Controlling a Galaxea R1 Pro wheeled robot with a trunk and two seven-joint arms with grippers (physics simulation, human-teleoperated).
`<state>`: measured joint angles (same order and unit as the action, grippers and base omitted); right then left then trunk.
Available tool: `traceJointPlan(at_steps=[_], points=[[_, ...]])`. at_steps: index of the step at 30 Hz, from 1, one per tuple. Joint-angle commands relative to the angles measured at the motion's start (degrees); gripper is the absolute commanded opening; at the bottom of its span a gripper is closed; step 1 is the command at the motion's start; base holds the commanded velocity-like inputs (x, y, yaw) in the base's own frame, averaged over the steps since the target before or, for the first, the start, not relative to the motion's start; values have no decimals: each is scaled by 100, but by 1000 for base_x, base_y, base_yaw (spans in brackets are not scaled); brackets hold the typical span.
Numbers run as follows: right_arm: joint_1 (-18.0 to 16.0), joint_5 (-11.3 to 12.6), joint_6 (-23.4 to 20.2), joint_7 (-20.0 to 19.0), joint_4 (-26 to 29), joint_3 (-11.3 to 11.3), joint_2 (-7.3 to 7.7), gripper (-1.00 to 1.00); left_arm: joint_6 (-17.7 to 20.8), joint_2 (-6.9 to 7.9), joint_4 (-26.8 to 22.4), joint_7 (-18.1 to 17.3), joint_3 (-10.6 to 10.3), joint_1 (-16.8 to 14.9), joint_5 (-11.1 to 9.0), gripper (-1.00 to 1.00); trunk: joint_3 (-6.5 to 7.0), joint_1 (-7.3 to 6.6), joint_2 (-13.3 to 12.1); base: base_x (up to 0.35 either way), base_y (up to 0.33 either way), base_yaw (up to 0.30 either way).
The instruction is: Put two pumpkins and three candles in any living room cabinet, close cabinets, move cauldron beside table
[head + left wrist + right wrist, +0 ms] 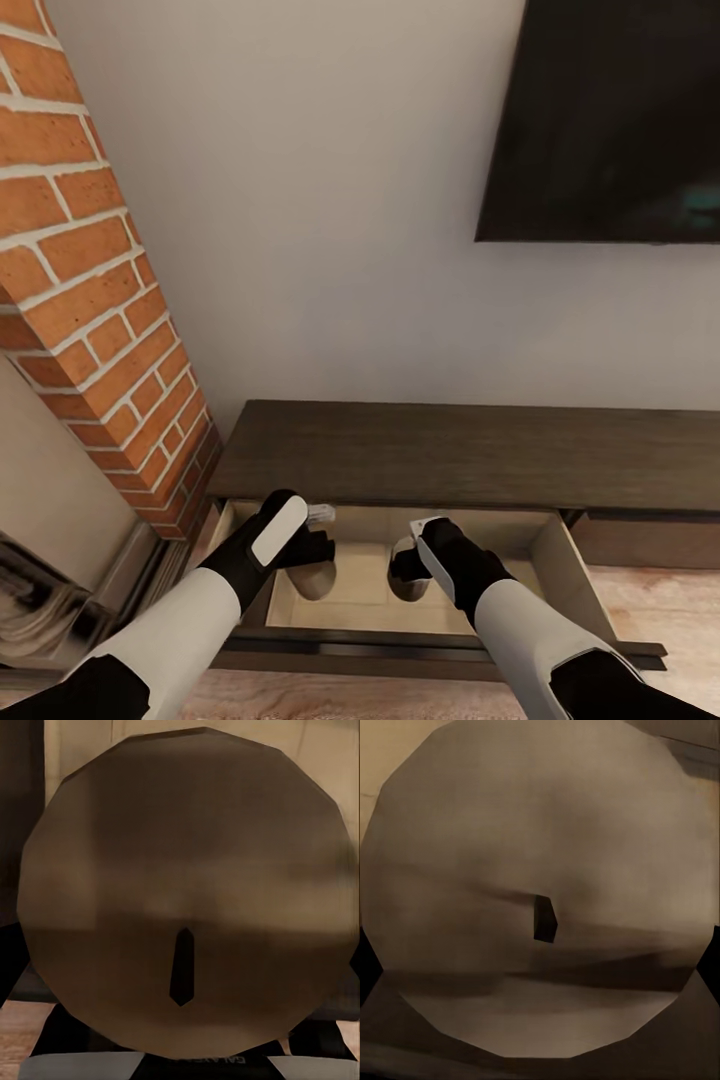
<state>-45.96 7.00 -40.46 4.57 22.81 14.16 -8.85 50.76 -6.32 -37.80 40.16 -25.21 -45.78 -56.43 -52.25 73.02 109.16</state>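
Holding a candle (316, 578) in left gripper (312, 548), another candle (407, 582) in right gripper (408, 568), over open cabinet (470, 455) drawer (360, 590)

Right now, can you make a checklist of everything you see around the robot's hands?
Surface: dark wood cabinet top, bare in view; one drawer pulled open.
Job's things: two candles, one at each arm. Left candle and right candle are both over the tan drawer inside. Each wrist view shows a round candle top with its wick, left and right.
Clutter: nothing seen.
Grippers: left tool shut on the left candle; right tool shut on the right candle.
Cables: nothing seen.
Surroundings: brick column, pale wall, dark TV screen, wood floor.
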Motion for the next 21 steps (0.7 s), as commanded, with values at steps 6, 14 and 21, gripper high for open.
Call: traceJointPlan(at_steps=[6, 14, 21], points=[[-1, -8, 3, -14, 4, 8, 7, -100, 4, 8, 45, 6, -1, -1, 17, -100, -163, 132, 242, 0, 0, 0], [-1, 4, 3, -22, 0, 1, 8, -100, 18, 0, 66, -7, -3, -1, 18, -100, -379, 308, 563, 172, 0, 0], [1, 26, 17, -17, -37, -8, 5, -100, 19, -6, 28, -46, -188, -1, 9, -100, -568, 462, 844, 19, 0, -6]])
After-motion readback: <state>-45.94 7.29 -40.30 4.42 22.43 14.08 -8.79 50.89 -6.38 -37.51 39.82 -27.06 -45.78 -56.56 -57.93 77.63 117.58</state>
